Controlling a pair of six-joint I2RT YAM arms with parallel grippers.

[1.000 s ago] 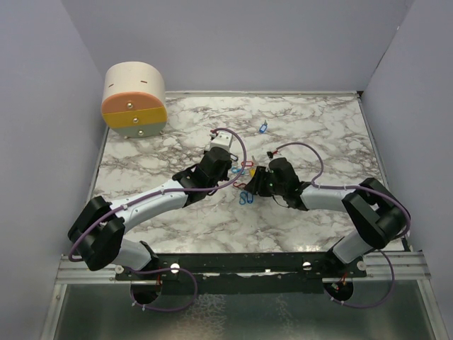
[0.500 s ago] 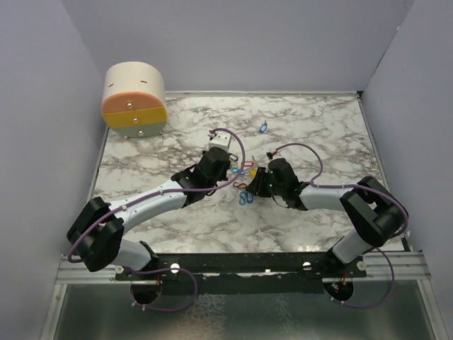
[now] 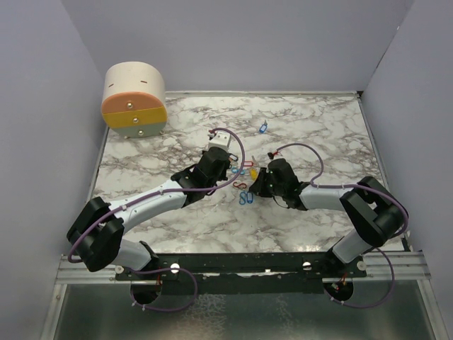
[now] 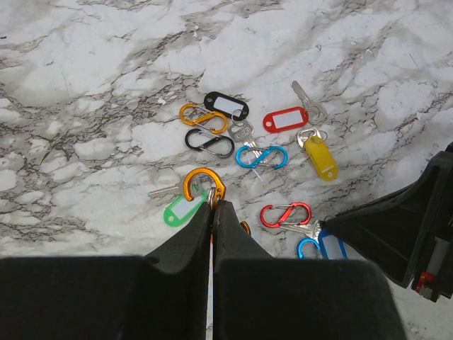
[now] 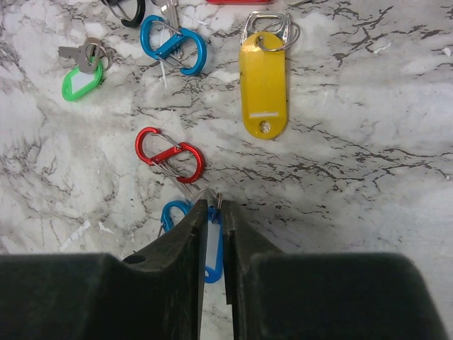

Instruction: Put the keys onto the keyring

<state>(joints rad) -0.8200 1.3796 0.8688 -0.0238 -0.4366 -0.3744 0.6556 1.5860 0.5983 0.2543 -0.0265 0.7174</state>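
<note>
As I judge it, you had the pick-up of one key in hand. Your left fingers [image 4: 213, 204] were pressed fully together on the lower end of the orange carabiner [image 4: 192, 177], which I take for the keyring. It seemed to be held well above the bench [image 4: 85, 57], and the green key [image 4: 178, 211] lay at eight o'clock of it. Your right fingers [image 5: 214, 204] stood over the blue key [image 5: 214, 251] with only a narrow slot between them. The blue tag showed in that slot, with its small metal ring at the tips, but I could not tell whether they truly gripped it. The red S-clip [image 5: 170, 156] lay just beside those tips at eleven o'clock, and the yellow key [image 5: 263, 85] lay farther off at one o'clock. Next you needed a firm pinch on the blue tag alone, clear of the red clip. Then it called for a lift and a short carry toward eleven o'clock in the overhead view, to bring the tag's ring to the carabiner's gate.
</note>
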